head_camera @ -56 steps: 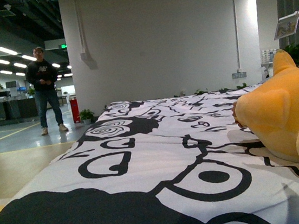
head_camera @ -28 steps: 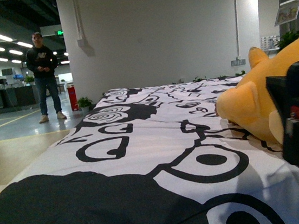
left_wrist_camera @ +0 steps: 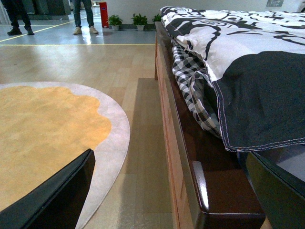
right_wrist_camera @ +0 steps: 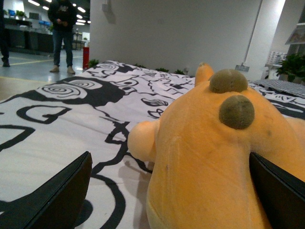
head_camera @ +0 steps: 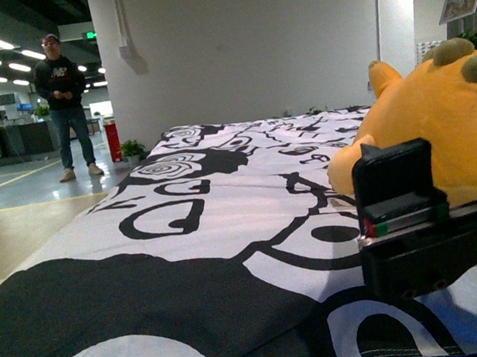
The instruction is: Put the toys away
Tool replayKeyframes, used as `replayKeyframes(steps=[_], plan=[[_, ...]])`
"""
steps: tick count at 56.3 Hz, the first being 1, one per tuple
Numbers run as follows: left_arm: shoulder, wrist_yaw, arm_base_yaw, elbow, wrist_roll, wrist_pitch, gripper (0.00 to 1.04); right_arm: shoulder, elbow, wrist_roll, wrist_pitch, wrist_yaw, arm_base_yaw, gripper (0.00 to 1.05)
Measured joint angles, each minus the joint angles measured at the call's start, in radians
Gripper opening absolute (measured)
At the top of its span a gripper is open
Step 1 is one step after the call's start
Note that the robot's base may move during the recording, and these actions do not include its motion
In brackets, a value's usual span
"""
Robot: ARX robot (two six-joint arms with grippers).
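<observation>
The toy, an orange-yellow plush animal (head_camera: 449, 118) with two olive-brown patches, lies on the right side of the bed's black-and-white quilt (head_camera: 210, 234). In the front view my right arm (head_camera: 419, 235) stands black just in front of it and covers its lower part. In the right wrist view the plush (right_wrist_camera: 205, 157) fills the space between the wide-apart fingers of my open right gripper (right_wrist_camera: 169, 191), and only the right-hand finger touches it. My left gripper (left_wrist_camera: 167, 191) is open over the floor beside the bed's corner, with nothing held.
The dark wooden bed frame (left_wrist_camera: 209, 186) has a checked sheet (left_wrist_camera: 195, 90) hanging over its edge. A round orange rug (left_wrist_camera: 43, 133) lies on the wood floor beside it. A person (head_camera: 62, 104) stands far off at the left, near a red extinguisher (head_camera: 113, 142).
My right arm has come up into the front view, in front of the plush. The plush now shows further left, with its olive patches in sight.
</observation>
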Motion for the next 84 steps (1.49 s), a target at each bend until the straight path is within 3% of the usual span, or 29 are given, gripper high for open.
replayKeyframes(steps=[16,28,58,84], plan=[[0.000,0.000,0.000,0.000,0.000,0.000,0.98,-0.293,-0.018,0.071,-0.242,-0.106,-0.158,0.98],[0.000,0.000,0.000,0.000,0.000,0.000,0.98,-0.370,-0.018,0.103,-0.302,-0.142,-0.212,0.98],[0.000,0.000,0.000,0.000,0.000,0.000,0.98,-0.102,0.040,0.090,-0.097,-0.099,-0.073,0.98],[0.000,0.000,0.000,0.000,0.000,0.000,0.98,0.119,0.040,-0.045,0.171,-0.061,-0.110,0.98]])
